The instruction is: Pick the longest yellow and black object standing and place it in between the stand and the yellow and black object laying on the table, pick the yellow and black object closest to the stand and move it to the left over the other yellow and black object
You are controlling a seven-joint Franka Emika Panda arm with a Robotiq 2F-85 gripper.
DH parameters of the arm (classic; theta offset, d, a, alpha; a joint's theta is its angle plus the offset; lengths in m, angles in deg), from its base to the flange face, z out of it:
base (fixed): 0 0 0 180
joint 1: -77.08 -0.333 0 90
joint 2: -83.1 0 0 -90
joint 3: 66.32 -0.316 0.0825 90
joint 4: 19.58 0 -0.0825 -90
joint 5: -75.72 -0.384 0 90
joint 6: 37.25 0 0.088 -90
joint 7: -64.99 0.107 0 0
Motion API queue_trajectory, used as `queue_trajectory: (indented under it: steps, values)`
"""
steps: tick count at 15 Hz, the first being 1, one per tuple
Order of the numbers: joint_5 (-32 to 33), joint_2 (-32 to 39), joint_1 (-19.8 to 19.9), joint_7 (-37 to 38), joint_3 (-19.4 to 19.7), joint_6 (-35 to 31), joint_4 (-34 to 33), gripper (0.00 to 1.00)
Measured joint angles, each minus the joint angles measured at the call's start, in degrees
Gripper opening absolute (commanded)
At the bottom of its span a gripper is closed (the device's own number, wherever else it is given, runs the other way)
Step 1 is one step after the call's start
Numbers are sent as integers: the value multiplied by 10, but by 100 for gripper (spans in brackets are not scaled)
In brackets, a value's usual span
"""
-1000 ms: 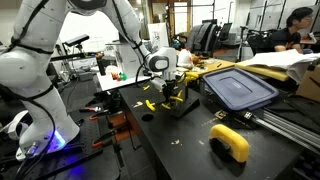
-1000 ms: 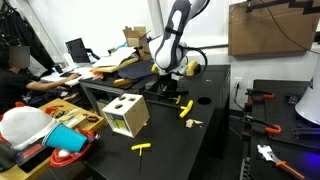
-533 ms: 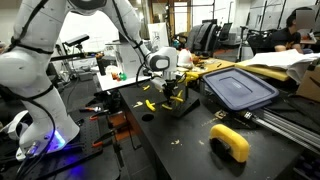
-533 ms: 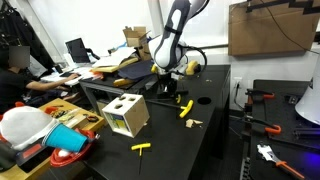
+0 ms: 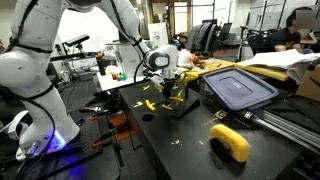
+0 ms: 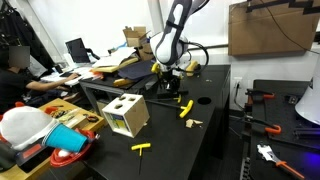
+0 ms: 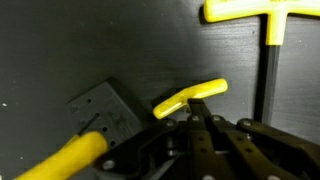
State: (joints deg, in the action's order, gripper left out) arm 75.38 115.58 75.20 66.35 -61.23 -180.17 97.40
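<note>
A: Right, position of the gripper (image 5: 172,88)?

B: Low over the black table (image 5: 190,150), just beside the stand (image 5: 182,103). Both exterior views agree.

A: Claw state?

B: Pressed together. In the wrist view the fingers (image 7: 207,130) meet just over the yellow crossbar of a small T-handle tool (image 7: 190,97) lying on the table, holding nothing. The crossbar sits tilted, its right end higher.

A: So where is that tool?

B: Beside the stand, lying on the table, not held by the claw.

A: The stand itself?

B: In the wrist view it is a grey block (image 7: 105,115) with small round holes in its top face, just left of that tool. A second yellow handle (image 7: 70,155) crosses the lower left corner, blurred, near the block.

A: The other one lying down?

B: The other lying T-handle tool (image 7: 262,12) is flat on the table at the top right of the wrist view, its shaft running down the frame, apart from the claw. In an exterior view a yellow piece (image 5: 150,104) lies just beside the stand.

A: Anything else noted?

B: Blue lid (image 5: 238,88) beyond the stand; wooden box (image 6: 125,115) with cut-out holes near the table edge.
</note>
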Motion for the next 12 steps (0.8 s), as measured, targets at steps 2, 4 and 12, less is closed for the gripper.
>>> queue_trajectory:
  steps: [2, 4, 12]
  values:
    - [19, -12, 0, 0, 1, 0, 12, 40]
    - [52, -18, -1, -1, 1, 0, 20, 56]
    - [109, -17, -4, -34, -18, 17, 29, 100]
